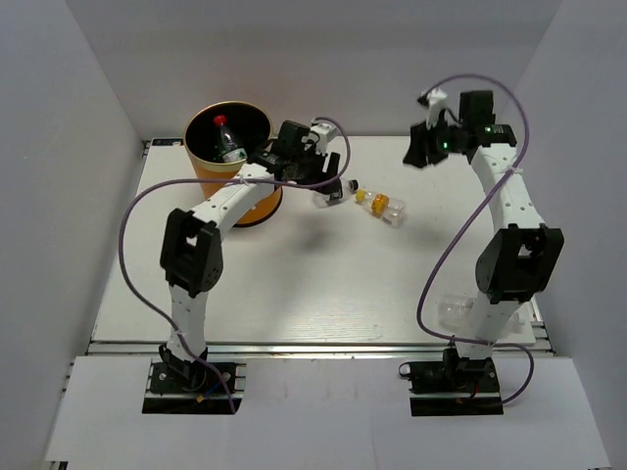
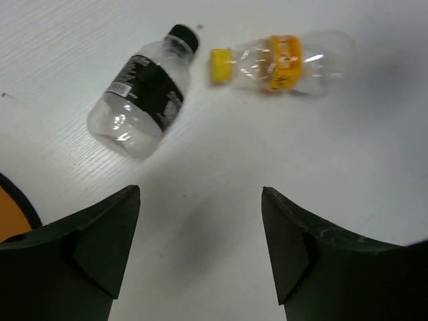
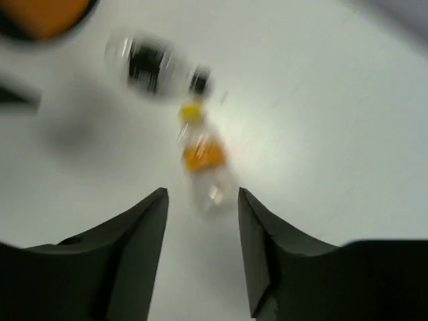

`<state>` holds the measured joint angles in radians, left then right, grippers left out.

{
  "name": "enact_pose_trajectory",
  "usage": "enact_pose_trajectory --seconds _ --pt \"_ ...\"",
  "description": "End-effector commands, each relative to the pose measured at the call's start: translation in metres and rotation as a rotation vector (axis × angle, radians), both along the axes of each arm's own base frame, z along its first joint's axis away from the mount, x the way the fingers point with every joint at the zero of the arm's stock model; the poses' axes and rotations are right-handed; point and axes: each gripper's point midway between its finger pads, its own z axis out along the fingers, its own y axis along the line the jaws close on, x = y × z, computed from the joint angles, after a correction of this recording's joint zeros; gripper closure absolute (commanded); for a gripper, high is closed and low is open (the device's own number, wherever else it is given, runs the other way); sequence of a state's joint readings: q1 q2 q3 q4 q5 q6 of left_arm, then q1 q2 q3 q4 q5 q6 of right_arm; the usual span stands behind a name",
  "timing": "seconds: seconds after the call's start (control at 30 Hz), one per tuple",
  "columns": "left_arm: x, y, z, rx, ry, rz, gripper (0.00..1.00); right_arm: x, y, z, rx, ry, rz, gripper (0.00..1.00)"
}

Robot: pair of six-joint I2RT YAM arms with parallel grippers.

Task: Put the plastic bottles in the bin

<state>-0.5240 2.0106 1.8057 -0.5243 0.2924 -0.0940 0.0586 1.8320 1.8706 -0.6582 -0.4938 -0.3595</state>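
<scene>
Two clear bottles lie on the white table. One has a black label and black cap point(image 2: 142, 97), the other an orange label and yellow cap point(image 2: 281, 62); their caps nearly meet. In the top view they lie right of the bin, the black-label one point(image 1: 331, 195) partly under my left wrist, the orange-label one point(image 1: 380, 205) beside it. The orange bin point(image 1: 228, 147) holds a red-capped bottle point(image 1: 228, 142). My left gripper point(image 2: 200, 194) is open and empty above the table short of the bottles. My right gripper point(image 3: 202, 194) is open and empty, high above them; its view is blurred.
Another clear bottle point(image 1: 456, 311) lies near the front right, beside the right arm's base column. The bin's black base edge point(image 2: 20, 200) shows at the left of the left wrist view. White walls enclose the table on three sides.
</scene>
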Motion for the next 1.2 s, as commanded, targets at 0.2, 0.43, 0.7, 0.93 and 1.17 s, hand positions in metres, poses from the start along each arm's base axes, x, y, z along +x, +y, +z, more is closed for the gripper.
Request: enact_pose_trajectory --seconds 0.2,0.43,0.7,0.93,1.17 --pt "0.075 -0.013 -0.026 0.156 -0.203 0.028 0.0 -0.164 -0.008 -0.043 0.048 0.262 0.281 0.88" --pt "0.093 -0.024 -0.05 0.19 -0.273 -0.007 0.0 -0.187 -0.013 -0.057 0.088 0.312 0.268 0.86" --pt "0.089 -0.03 -0.097 0.195 -0.206 -0.04 0.0 -0.177 -0.011 -0.056 0.167 0.312 0.243 0.86" --pt "0.078 -0.019 -0.134 0.242 -0.137 -0.026 0.03 -0.176 -0.011 -0.058 0.169 0.303 0.244 0.83" --pt "0.071 -0.021 -0.123 0.234 -0.13 -0.015 0.36 -0.178 -0.007 -0.06 0.196 0.314 0.247 0.71"
